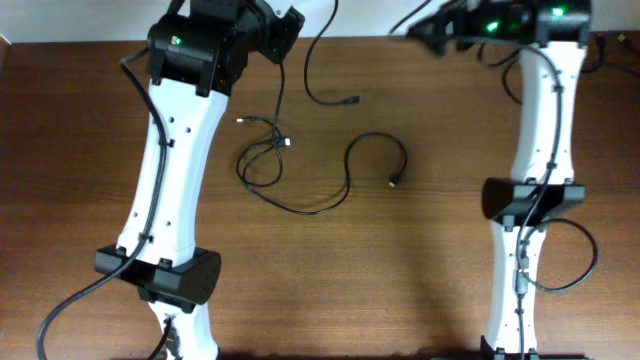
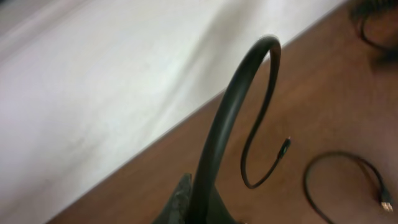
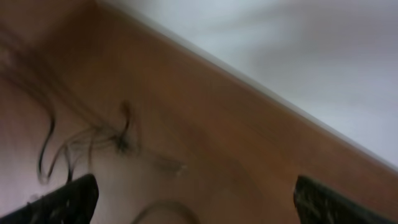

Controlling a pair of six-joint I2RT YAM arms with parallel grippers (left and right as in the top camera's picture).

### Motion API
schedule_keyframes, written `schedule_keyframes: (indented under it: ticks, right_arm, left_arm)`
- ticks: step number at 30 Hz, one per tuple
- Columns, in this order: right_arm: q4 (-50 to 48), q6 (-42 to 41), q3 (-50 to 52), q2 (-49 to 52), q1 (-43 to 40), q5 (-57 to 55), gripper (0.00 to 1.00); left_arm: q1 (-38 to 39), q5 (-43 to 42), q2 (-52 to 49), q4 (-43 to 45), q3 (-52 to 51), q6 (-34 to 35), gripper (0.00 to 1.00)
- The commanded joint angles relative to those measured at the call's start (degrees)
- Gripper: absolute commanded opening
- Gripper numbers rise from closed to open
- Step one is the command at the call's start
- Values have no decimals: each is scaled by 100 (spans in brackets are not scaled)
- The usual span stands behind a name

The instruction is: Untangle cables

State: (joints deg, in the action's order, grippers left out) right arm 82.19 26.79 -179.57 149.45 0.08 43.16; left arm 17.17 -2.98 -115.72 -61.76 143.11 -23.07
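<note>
At the far edge of the worktop [image 1: 60,150], left of its middle, the left gripper [image 1: 278,32] is closed on the held cable [image 2: 227,112]. In the left wrist view this cord rises from between the fingers [image 2: 179,202], arches over and drops back to the wood, where it ends in a small plug [image 2: 286,147]. From overhead the same cord lies as a loose curve near the far edge, about midway along it.

The second cable [image 1: 376,135] lies nearer the middle of the worktop. Its left part is bunched in a few overlapping loops [image 1: 260,160], and its right part swings round in an open arc to a metallic plug [image 1: 392,183]. The two cords meet at the loops.

Towards the far right corner, the right gripper [image 3: 196,190] is spread wide with nothing between its fingers [image 3: 68,199]; that view is blurred.
</note>
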Motion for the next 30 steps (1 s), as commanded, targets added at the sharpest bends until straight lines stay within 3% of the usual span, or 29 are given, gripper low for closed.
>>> schedule_keyframes:
  ticks: [1,4,5,7,8,10,12,13,15,18,19,23,30]
  right_arm:
    - [577,1182,-55,-883,680,-1609,99]
    - [876,748,94,-1770,625,-1517,99]
    - [844,721,573,-2258,483,-1510,99]
    - [-68,721,2498,-3377,391,-1526,99]
    - [-811,719,3836,-4037,393,-1550,99]
    - [-3488,-31,7407,-5698,402,-1539,99]
    - [-5392,-822,9265,-6516,446,-588,99]
    - [-6026,-1368,9724,-6701,568,-363,99]
    - [-6216,-1574,9860,-6701,1008,-389,99]
    - [-5407,-1727,9027,-6714,1445,-964,99]
    - [-4586,-1727,8247,-6712,1357,-1460,99]
    - [-2658,-1727,6531,-6712,1292,-4190,99]
    - [-2413,-2052,6286,-6671,490,-4190,99]
  left_arm:
    - [-37,-66,68,125,46,120,0]
    - [-46,-66,68,42,46,120,0]
    - [-46,-66,68,44,46,118,0]
    - [-46,-63,68,20,46,118,0]
    - [-46,-63,72,0,46,118,0]
    - [-79,-63,127,-50,46,118,0]
    - [-177,-63,210,-70,46,118,0]
    - [-240,-63,245,-70,46,118,0]
    - [-387,-90,225,-188,37,142,0]
    - [-402,-2247,-103,-136,-70,289,0]
    - [-238,-3322,-240,304,-70,295,0]
    - [164,-4769,-155,2474,70,1191,0]
    - [249,-4695,-50,5934,664,3386,0]
